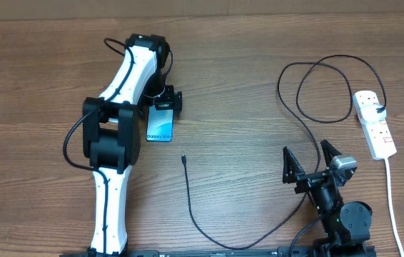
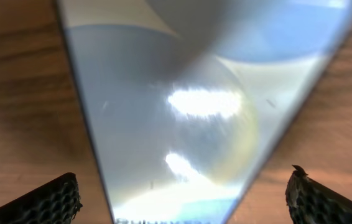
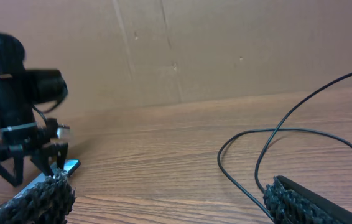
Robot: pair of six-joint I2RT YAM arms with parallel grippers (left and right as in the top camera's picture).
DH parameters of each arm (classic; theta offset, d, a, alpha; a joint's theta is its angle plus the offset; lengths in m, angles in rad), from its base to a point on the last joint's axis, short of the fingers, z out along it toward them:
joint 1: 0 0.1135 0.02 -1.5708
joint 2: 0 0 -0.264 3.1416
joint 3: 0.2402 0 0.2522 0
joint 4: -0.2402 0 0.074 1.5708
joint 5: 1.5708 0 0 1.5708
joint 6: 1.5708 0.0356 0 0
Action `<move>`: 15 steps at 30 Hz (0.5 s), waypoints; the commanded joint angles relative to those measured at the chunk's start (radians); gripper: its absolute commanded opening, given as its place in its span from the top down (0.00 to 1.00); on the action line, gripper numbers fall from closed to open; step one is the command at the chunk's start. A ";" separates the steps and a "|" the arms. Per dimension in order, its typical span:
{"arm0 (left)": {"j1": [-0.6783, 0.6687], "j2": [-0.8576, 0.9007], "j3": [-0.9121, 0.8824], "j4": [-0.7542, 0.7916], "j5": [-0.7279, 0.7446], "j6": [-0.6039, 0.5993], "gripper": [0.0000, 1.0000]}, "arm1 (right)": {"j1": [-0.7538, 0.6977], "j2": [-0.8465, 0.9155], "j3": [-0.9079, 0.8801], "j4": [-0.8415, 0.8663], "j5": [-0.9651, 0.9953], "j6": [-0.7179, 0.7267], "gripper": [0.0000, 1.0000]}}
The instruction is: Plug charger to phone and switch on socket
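We see the phone (image 1: 160,127) flat on the table (image 1: 245,43), our left gripper (image 1: 166,102) spread open astride its far end, pads clear of its edges, charger (image 1: 190,200) tip lying loose nearby, our right gripper (image 1: 309,160) open, socket (image 1: 375,123) at far right

The table (image 1: 245,128) is brown with wood grain, the phone (image 1: 160,126), left of centre, shows a light blue-teal screen with a dark edge, and the charger (image 1: 190,200) is black. At the right edge the socket (image 1: 375,123) is white with red switches and a white cord (image 1: 392,200). The left arm (image 1: 123,78) is white and black, the right arm (image 1: 337,207) black, and the pads (image 2: 45,202) of the left gripper (image 2: 182,174) are black with a fine grid pattern.
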 commanded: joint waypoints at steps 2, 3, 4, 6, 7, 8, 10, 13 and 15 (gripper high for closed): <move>-0.026 -0.172 0.001 0.012 -0.027 -0.026 0.00 | 0.003 -0.009 -0.011 0.004 0.006 0.002 0.00; -0.032 -0.199 0.001 0.016 -0.042 -0.040 0.01 | 0.003 -0.009 -0.011 0.004 0.006 0.002 0.00; -0.037 -0.221 0.001 0.020 -0.053 -0.049 0.00 | 0.003 -0.009 -0.011 0.004 0.006 0.002 0.00; -0.053 -0.267 0.001 0.029 -0.080 -0.052 0.00 | 0.003 -0.009 -0.011 0.004 0.006 0.002 0.00; -0.060 -0.283 0.001 0.032 -0.092 -0.052 0.00 | 0.003 -0.009 -0.010 0.004 0.006 0.002 0.00; -0.069 -0.299 0.001 0.033 -0.108 -0.056 0.01 | 0.003 -0.009 -0.011 0.004 0.006 0.002 0.00; -0.085 -0.317 0.001 0.033 -0.133 -0.059 0.00 | 0.003 -0.009 -0.011 0.004 0.006 0.002 0.00; -0.100 -0.317 -0.002 0.033 -0.137 -0.066 0.00 | 0.003 -0.009 -0.011 0.004 0.006 0.002 0.00; -0.104 -0.316 -0.024 0.046 -0.142 -0.079 0.00 | 0.003 -0.009 -0.011 0.004 0.006 0.002 0.00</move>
